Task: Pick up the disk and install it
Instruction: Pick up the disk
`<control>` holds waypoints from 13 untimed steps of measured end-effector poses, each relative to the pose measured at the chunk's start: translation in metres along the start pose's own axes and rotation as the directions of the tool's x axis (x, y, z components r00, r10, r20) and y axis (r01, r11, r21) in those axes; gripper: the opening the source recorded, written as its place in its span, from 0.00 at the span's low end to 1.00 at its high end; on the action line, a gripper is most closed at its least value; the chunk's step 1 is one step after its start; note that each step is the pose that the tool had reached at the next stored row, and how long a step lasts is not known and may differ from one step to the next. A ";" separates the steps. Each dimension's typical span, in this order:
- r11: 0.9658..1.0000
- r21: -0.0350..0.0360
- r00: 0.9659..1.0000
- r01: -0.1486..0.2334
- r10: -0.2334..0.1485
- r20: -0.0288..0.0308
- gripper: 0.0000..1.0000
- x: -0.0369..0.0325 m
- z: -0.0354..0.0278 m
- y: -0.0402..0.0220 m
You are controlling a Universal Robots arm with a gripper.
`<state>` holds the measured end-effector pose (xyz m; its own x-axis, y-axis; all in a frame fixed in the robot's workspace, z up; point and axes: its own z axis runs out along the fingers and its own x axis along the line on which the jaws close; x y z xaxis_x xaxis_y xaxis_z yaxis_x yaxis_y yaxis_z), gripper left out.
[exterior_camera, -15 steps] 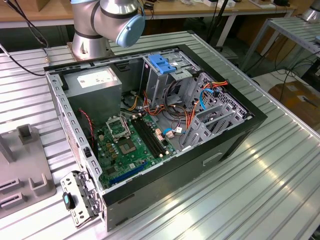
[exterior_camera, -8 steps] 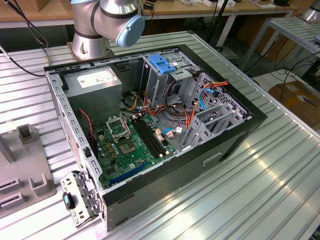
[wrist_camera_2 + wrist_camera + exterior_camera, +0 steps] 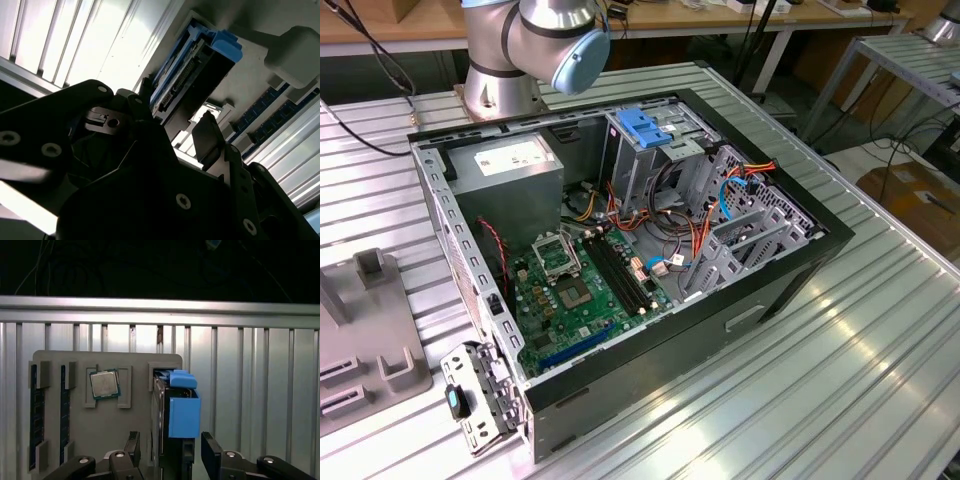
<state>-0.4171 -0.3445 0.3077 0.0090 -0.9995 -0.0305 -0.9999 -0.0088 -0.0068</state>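
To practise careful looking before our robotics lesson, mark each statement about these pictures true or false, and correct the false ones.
1. The disk stands on edge in a slot of the grey holder. True.
2. The gripper has the disk clamped above the computer case. False: its fingers are open on either side of the disk, which sits in the holder.
3. A processor chip lies in a recess of the holder, beside the disk. True.
4. The computer case is closed. False: it is open, with the motherboard showing.
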 end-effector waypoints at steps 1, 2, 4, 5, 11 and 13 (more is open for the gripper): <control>1.000 0.000 1.000 0.000 0.000 0.000 0.60 0.0000 0.0007 0.0000; 1.000 0.000 1.000 0.000 0.000 0.000 0.60 0.0000 0.0011 0.0000; 1.000 0.000 1.000 0.000 0.000 0.000 0.60 0.0000 0.0011 0.0000; 1.000 0.000 1.000 0.000 0.000 0.000 0.60 0.0000 0.0011 0.0000; 1.000 0.000 1.000 0.000 0.000 0.000 0.60 -0.0010 0.0018 0.0000; 1.000 0.000 1.000 0.000 0.000 0.000 0.60 -0.0011 0.0018 0.0000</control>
<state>-0.4171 -0.3433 0.3059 0.0091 -0.9995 -0.0309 -0.9999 -0.0089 -0.0068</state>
